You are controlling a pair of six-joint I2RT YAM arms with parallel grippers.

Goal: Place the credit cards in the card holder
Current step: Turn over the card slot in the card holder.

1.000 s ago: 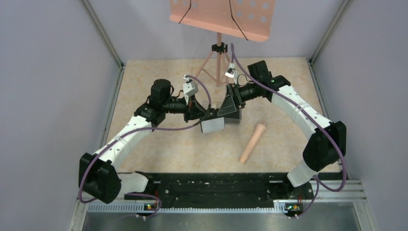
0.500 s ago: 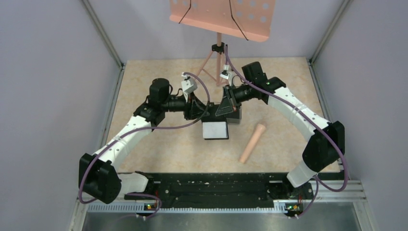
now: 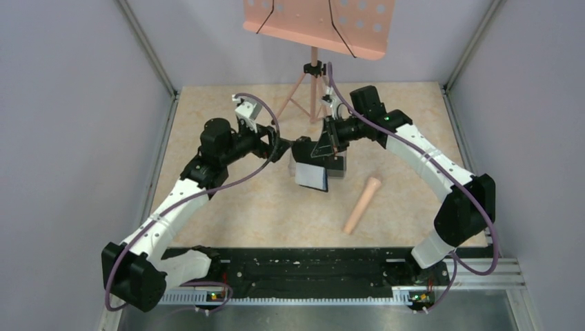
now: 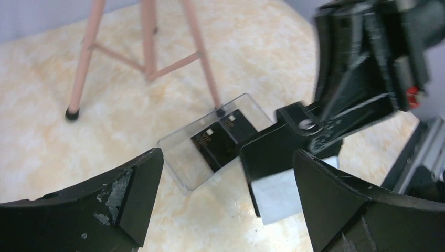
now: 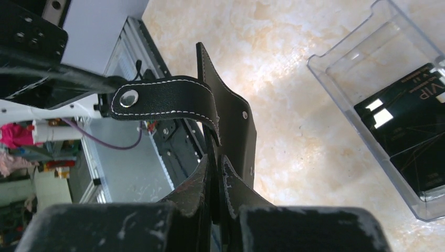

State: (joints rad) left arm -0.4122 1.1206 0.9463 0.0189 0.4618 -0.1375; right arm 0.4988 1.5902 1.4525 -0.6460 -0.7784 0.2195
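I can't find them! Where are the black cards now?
In the right wrist view, at the right edge, the black cards lie inside the clear box, near the wallet.

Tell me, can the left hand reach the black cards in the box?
Probably yes: the left hand is open and facing the cards, though the held wallet hangs close beside them.

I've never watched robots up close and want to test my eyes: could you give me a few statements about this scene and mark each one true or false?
1. The right gripper is clamped on the card holder. True.
2. The left gripper is shut. False: its jaws stand wide open, holding nothing.
3. The credit cards lie inside the clear box. True.
4. The peach cylinder stands upright. False: it lies on its side on the table.
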